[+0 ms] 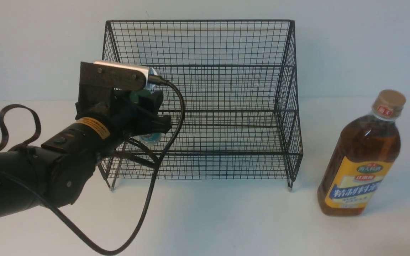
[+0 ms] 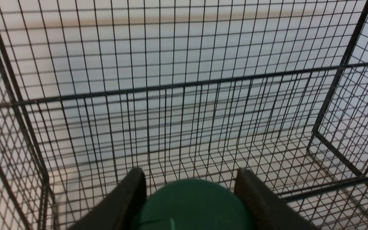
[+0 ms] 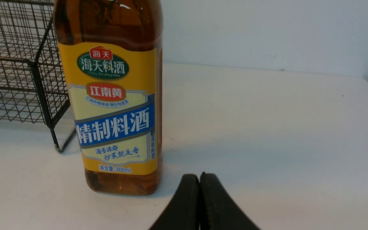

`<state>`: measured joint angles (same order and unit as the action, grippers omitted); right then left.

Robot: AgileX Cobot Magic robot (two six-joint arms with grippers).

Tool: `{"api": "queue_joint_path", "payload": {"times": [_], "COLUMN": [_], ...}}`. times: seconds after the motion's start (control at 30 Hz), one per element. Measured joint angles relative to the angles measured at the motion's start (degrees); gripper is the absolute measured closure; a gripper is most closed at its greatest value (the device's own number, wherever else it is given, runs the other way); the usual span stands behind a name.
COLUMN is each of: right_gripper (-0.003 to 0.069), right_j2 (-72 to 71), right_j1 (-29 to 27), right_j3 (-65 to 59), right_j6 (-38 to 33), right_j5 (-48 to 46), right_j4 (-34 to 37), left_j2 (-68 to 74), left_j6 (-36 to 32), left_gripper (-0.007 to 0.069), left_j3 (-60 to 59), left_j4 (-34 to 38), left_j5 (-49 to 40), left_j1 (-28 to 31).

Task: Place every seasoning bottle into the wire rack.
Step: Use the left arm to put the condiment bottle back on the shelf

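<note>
My left gripper (image 1: 154, 114) reaches into the left end of the black wire rack (image 1: 205, 46) and is shut on the small shaker jar (image 1: 150, 138). In the left wrist view the jar's dark green cap (image 2: 193, 204) sits between the two fingers (image 2: 129, 195), with the rack's tiers (image 2: 184, 86) beyond. The jar hangs over the lower tier; I cannot tell whether it touches it. The tall amber bottle (image 1: 361, 156) with tan cap stands upright on the table right of the rack. In the right wrist view my right gripper (image 3: 200, 177) is shut and empty, just beside the bottle's base (image 3: 113, 95).
The white table (image 1: 226, 220) runs round the rack, with a pale wall behind. A black cable (image 1: 148, 199) loops from my left wrist down over the table in front of the rack. The rack's right foot (image 3: 56, 140) stands close to the bottle.
</note>
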<state>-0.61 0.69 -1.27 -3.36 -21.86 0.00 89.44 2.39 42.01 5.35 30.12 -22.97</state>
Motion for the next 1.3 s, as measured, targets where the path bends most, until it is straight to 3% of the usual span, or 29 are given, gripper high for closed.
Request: {"api": "queue_joint_path", "payload": {"times": [0.27,1.1,1.3], "right_gripper": [0.0673,0.0673,0.0673], "right_j2": [0.0,0.0,0.0], "right_j1": [0.0,0.0,0.0], "right_j3": [0.0,0.0,0.0], "right_j6": [0.0,0.0,0.0], "right_j5": [0.0,0.0,0.0], "right_j4": [0.0,0.0,0.0], "left_j2": [3.8,10.0,9.3], "left_j6": [2.8,4.5,4.6], "left_gripper": [0.0304,0.0302,0.0192], "left_j3": [0.2,0.3,0.4], "left_j4": [-6.5,-3.3,-3.1], "left_j5": [0.0,0.4,-0.6], "left_j1": [0.0,-0.5,-0.6]}}
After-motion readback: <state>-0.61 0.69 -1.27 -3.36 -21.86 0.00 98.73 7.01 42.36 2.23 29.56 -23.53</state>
